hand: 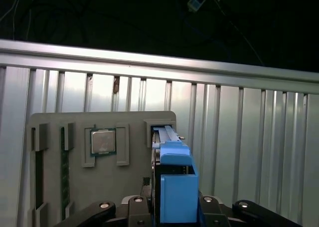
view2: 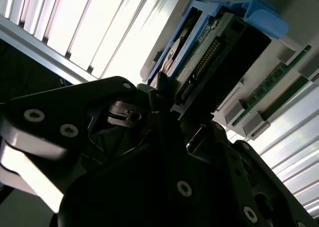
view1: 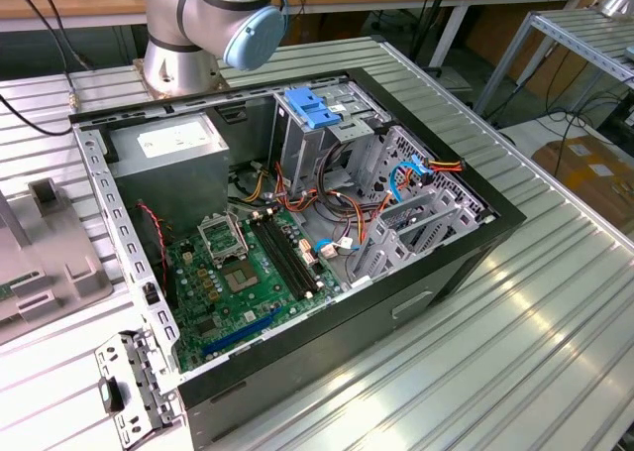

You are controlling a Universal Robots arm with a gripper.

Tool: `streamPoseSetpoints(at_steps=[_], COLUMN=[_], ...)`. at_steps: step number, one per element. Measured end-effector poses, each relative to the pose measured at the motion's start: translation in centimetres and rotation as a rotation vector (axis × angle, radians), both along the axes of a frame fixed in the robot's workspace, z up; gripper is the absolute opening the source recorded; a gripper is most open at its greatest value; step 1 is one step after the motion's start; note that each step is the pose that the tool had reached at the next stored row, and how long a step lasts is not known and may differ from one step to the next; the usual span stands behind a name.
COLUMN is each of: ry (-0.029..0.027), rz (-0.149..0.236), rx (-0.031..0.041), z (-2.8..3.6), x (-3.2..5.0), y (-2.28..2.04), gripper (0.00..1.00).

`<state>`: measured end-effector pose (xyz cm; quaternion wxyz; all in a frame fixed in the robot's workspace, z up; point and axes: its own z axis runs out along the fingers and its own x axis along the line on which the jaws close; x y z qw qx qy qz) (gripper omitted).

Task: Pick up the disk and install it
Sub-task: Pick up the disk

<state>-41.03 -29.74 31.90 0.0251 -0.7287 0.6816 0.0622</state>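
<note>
**Disk gripped at the holder; already out of its slot**

Finding 1. In the first wrist view, the disk (hand: 177, 187) hangs above a slot of the grey holder tray (hand: 134, 137), with its blue side rail facing the camera. A processor chip (hand: 102, 140) sits in a recess just beside that slot. Memory sticks (hand: 64, 172) lie in slots further along the tray.

Finding 2. The gripper (hand: 174, 209) straddles the near end of the disk. Its dark fingers (hand: 212, 204) bear against the two opposite sides. The second wrist view shows one fingertip against the blue rail, with no gap visible. I judge the fingers closed on the disk.

Finding 3. The far end of the disk is clear of the slot walls. The tray lies flat on the ribbed aluminium table (view1: 495, 372).

Finding 4. In the exterior view, the computer case (view1: 426, 282) lies open on the table. Its drive cage (view1: 337, 144), capped by a light-blue latch (view1: 315, 107), stands well apart from the tray, which is at the exterior view's left.

Assessment. The pick-up step is in hand: the grasp is made, and the installation has not begun. Withdrawal from the slot is already done; carrying the disk to the case comes next. The grip must be firm enough that the disk does not swing.
</note>
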Motion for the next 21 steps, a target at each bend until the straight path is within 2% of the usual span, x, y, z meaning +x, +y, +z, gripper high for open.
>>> streamPoseSetpoints(at_steps=[13, 21], ry=[0.0001, 0.0000], rz=[0.000, 0.000], rx=[0.0000, 0.0000], z=[1.46, 2.62], x=[0.00, 0.00], y=[0.00, 0.00], gripper=[0.36, 0.36])
